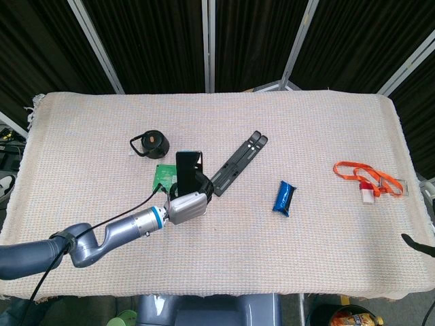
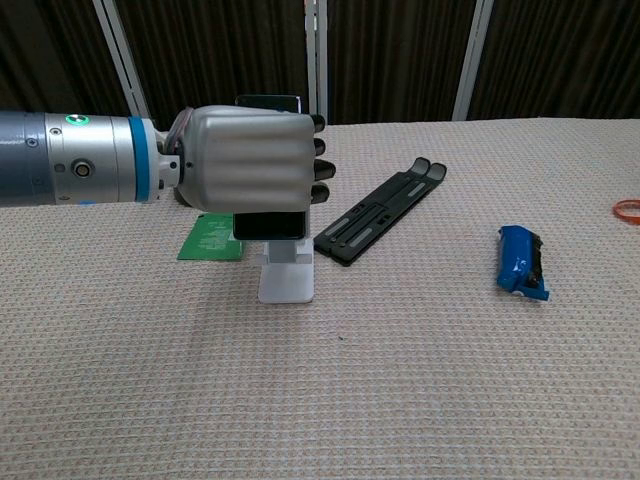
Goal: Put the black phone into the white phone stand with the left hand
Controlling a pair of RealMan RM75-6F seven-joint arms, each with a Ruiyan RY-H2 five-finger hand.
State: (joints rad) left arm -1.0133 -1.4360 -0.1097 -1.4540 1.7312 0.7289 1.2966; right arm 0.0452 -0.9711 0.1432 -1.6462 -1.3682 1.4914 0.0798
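My left hand (image 2: pixel 250 165) grips the black phone (image 2: pixel 268 224) upright, fingers wrapped round its middle. The phone's top edge pokes out above the hand and its lower edge shows just below. Right under it stands the white phone stand (image 2: pixel 286 282); only the stand's base and ledge show, the back plate is hidden behind hand and phone. I cannot tell whether the phone touches the ledge. From the head view the phone (image 1: pixel 186 166) rises above the left hand (image 1: pixel 186 207), which covers the stand. Only a dark tip of the right hand (image 1: pixel 415 243) shows at the table's right edge.
A black folding stand (image 1: pixel 236 163) lies just right of the phone stand. A green packet lies to its left, with a black looped cap (image 1: pixel 152 142) behind. A blue packet (image 1: pixel 284 197) and an orange lanyard (image 1: pixel 366 176) lie further right.
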